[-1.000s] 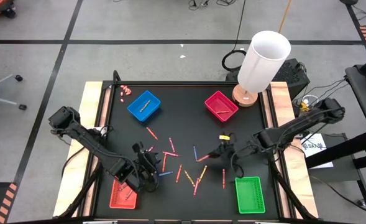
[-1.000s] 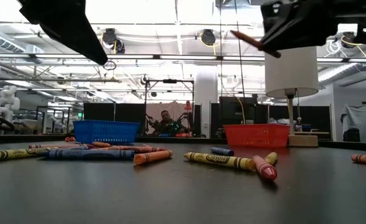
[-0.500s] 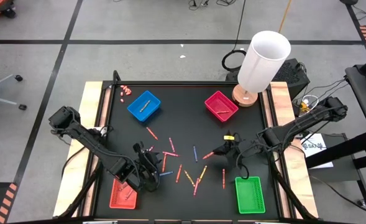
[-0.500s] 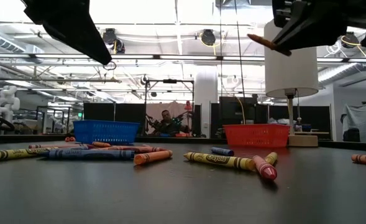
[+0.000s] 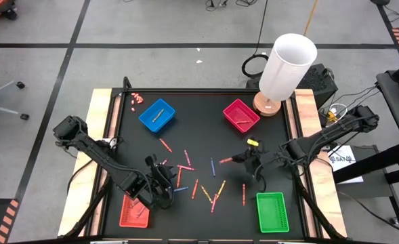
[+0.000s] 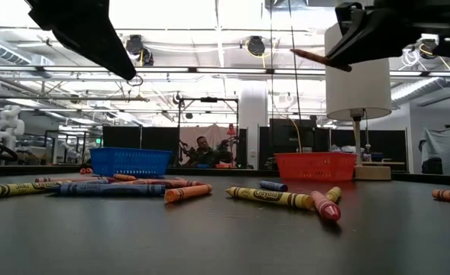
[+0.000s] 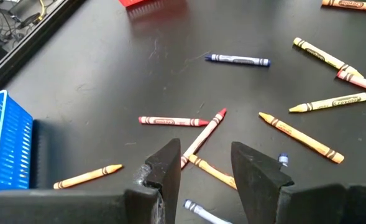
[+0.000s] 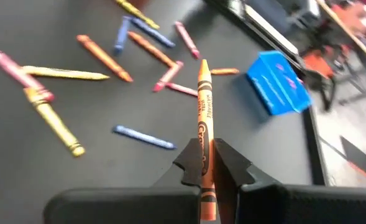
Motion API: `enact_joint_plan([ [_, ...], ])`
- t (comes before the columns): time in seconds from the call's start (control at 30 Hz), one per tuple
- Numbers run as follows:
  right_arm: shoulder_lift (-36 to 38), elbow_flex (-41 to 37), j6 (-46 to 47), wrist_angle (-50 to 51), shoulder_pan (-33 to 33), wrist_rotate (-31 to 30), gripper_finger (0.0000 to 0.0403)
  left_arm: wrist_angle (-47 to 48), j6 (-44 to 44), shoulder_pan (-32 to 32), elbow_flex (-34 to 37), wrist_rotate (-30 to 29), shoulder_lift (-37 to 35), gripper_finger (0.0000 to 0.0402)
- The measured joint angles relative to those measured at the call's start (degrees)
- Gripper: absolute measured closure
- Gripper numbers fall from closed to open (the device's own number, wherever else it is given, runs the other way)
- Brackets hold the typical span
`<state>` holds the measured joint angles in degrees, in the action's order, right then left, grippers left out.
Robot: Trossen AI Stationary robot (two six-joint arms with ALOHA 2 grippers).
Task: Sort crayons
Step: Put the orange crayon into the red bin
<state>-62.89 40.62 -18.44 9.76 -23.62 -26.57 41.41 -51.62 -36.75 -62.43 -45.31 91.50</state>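
The right hand, clamped on only the butt of an orange crayon above the counter, could let it pivot and drop among the loose crayons while the left hand waits, part-open and empty.

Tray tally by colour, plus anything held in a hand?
blue tray: 1
magenta tray: 1
red tray: 1
green tray: 1
orange crayon, held in the right hand: 1
Total: 5 (4 trays, 1 held crayon)
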Motion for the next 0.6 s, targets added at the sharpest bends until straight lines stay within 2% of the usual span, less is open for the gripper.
enact_joint_plan([
  [0.23, 0.0, 0.0, 7.5, -0.05, 3.69, -10.96, 0.0403, 0.0, 0.0, 0.0, 0.0, 0.07, 0.0, 0.0261],
  [0.4, 0.0, 0.0, 10.46, -0.07, 10.21, -11.05, 0.0403, -0.15, -0.37, 0.0, 0.0, 0.08, 0.0, 0.0261],
  [0.6, 0.0, 0.0, 13.47, -0.03, 21.73, -10.19, 0.0403, -0.39, -0.39, 0.0, 0.0, 0.08, 0.0, 0.0261],
])
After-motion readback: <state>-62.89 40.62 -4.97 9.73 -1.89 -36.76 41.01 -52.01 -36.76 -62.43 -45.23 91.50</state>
